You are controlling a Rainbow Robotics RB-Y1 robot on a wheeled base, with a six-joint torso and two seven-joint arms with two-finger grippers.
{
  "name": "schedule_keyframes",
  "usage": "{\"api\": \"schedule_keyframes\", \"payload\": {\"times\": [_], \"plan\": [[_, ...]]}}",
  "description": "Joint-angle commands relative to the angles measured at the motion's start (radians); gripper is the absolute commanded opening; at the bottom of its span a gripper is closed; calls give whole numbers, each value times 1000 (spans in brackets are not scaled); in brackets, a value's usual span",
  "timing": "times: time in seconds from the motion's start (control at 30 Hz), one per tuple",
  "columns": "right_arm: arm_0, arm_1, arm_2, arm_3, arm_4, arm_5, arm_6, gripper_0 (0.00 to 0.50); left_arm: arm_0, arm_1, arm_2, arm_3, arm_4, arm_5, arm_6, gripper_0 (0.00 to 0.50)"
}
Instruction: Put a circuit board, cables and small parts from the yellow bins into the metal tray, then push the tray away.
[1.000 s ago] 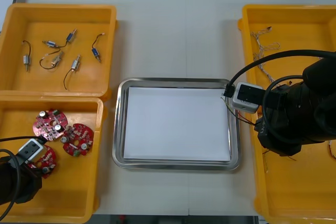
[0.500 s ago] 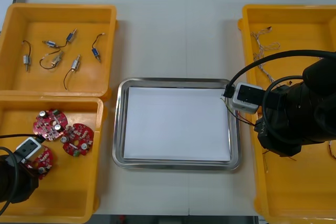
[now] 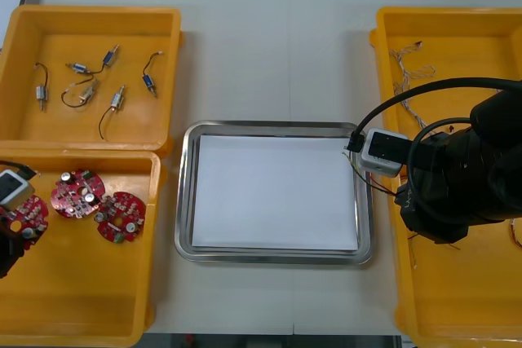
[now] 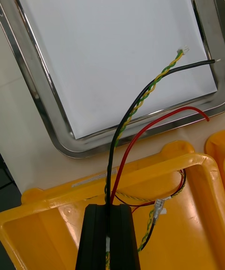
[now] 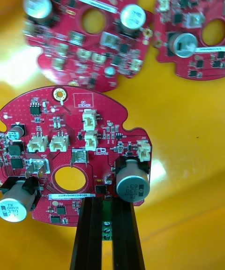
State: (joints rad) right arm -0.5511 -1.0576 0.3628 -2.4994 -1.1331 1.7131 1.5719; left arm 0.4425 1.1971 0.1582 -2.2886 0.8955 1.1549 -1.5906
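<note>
My left gripper (image 5: 103, 204) is shut on the edge of a round red circuit board (image 5: 61, 124). In the front view it (image 3: 16, 232) holds this board (image 3: 31, 216) at the left edge of the near left yellow bin (image 3: 81, 299). Two more boards (image 3: 75, 193) (image 3: 120, 218) lie in that bin. My right gripper (image 4: 111, 209) is shut on a bundle of cables (image 4: 136, 110): a black one, a red one and a twisted yellow one. Their free ends reach over the corner of the metal tray (image 4: 33, 92), which is white inside (image 3: 277, 193).
The far left bin (image 3: 24, 128) holds several small metal parts (image 3: 90, 79) with wires. Thin cables (image 3: 408, 67) lie in the far right bin. My right arm (image 3: 457, 177) hangs over the right bins, beside the tray's right rim (image 3: 367, 226).
My left gripper has moved to the left and farther away inside the near left bin, carrying one circuit board with it. The right arm and its cables have not moved.
</note>
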Motion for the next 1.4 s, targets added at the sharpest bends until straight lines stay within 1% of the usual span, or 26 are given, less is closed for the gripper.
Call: {"api": "schedule_keyframes", "payload": {"times": [0.03,0.17,0.23,0.3,0.37,0.43,0.5,0.53,0.6,0.67,0.73,0.77,0.83,0.87,0.93,0.97,1.0,1.03,1.13,1.27,1.4], "plan": [[-27,10,-2,-13,-11,5,-47,0,16,-44,96,-75,11,100,101,0],[-27,10,-2,-13,-11,7,-47,0,-30,-44,106,-121,25,181,121,0],[-27,10,-2,-12,-10,7,-47,0,-64,-44,106,-138,48,221,130,0],[-27,10,-2,-12,-10,7,-47,0,-119,-44,104,-160,94,275,136,0],[-27,10,-2,-13,-11,7,-46,0,-166,-44,95,-175,123,312,141,0],[-27,10,-2,-12,-10,7,-47,0,-215,-44,75,-190,146,345,147,0],[-27,10,-2,-12,-10,7,-47,0,-292,-44,30,-207,160,382,156,0],[-27,10,-2,-12,-10,7,-46,0,-311,-44,15,-210,160,390,159,0],[-27,10,-2,-13,-10,7,-47,0,-383,-48,-42,-218,161,402,173,0],[-27,10,-2,-13,-10,7,-47,0,-433,-50,-88,-218,161,402,184,0],[-27,10,-4,-12,-8,7,-47,0,-508,-57,-157,-218,154,408,204,0],[-27,10,-2,-12,-8,7,-47,0,-524,-60,-174,-216,149,411,215,0],[-27,10,-2,-13,-8,7,-47,0,-594,-76,-241,-218,140,427,259,0],[-27,10,-2,-13,-8,7,-47,0,-614,-80,-259,-216,135,431,268,0],[-27,10,-2,-12,-8,7,-47,0,-689,-97,-327,-218,122,467,308,0],[-27,10,-2,-12,-8,7,-47,0,-708,-103,-345,-216,117,474,317,0],[-27,10,-2,-12,-8,7,-47,0,-746,-114,-379,-216,111,493,340,0],[-27,10,-2,-12,-7,7,-47,0,-763,-120,-394,-216,106,497,351,0],[-27,10,-2,-12,-7,7,-47,0,-864,-152,-499,-213,86,523,420,0],[-27,10,-2,-12,-5,7,-47,0,-950,-197,-606,-213,48,526,514,0],[-27,10,-2,-12,-5,7,-47,0,-1016,-241,-700,-209,0,537,595,0]]}}
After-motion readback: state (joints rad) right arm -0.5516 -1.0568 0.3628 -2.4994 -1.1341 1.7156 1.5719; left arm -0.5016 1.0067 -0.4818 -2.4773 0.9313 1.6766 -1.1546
